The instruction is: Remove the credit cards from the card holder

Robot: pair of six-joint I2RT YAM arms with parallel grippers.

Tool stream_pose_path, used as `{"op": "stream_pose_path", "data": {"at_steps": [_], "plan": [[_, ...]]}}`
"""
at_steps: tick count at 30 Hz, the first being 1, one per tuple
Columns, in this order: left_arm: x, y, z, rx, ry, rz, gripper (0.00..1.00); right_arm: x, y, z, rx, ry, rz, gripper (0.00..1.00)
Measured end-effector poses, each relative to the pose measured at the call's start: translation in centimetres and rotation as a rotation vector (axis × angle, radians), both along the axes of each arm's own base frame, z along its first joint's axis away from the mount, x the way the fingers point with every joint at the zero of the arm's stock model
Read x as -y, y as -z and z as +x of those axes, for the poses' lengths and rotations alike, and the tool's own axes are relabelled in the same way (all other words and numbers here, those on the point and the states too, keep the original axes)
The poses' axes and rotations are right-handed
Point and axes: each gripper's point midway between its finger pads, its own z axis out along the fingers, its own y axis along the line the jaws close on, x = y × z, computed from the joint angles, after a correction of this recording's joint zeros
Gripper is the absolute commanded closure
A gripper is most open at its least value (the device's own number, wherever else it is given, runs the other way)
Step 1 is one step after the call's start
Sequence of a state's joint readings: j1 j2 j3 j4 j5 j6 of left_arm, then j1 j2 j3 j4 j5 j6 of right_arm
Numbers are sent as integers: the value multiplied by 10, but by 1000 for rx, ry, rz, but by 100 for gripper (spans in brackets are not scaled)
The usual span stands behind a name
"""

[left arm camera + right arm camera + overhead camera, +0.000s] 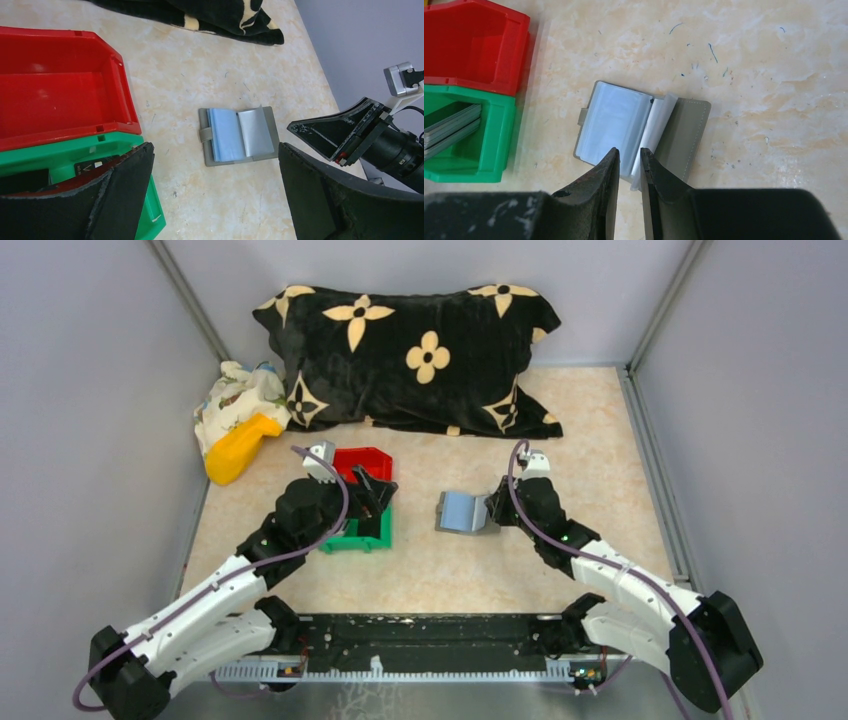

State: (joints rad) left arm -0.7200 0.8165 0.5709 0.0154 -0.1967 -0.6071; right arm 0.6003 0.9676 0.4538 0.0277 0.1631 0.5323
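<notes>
The card holder [462, 510] lies open on the table, grey cover down, with pale blue and clear sleeves fanned up [616, 122] [237, 135]. Whether cards sit in the sleeves I cannot tell. My right gripper [629, 151] hovers at the holder's right edge, open a narrow gap, a loose clear sleeve showing between its fingertips but not pinched. My left gripper [214, 147] stands wide open and empty, left of the holder, over the green bin's corner [370, 498]. A stack of grey cards [451, 127] lies in the green bin.
A red bin [362, 462] sits stacked behind the green bin [360, 538], left of the holder. A black flowered pillow [410, 355] fills the back. A patterned cloth and yellow object [238, 445] lie at the back left. Grey walls enclose the table.
</notes>
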Motion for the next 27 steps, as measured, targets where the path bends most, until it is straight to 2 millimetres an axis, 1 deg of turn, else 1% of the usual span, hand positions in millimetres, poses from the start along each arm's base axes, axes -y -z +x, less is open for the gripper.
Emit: {"op": "stream_pose_path", "data": {"at_steps": [7, 11, 18, 23, 27], "plan": [[-1, 2, -1, 4, 8, 23, 1, 3, 3, -4, -16, -1, -17, 77], [0, 6, -3, -10, 20, 37, 1, 5, -6, -7, 6, -2, -2, 77], [1, 6, -3, -12, 28, 42, 1, 12, -18, -11, 30, 9, -5, 77], [2, 3, -1, -15, 33, 60, 1, 12, -21, -11, 39, 11, 1, 77], [3, 2, -2, -18, 36, 62, 1, 14, -18, -13, 26, 11, -9, 77]]}}
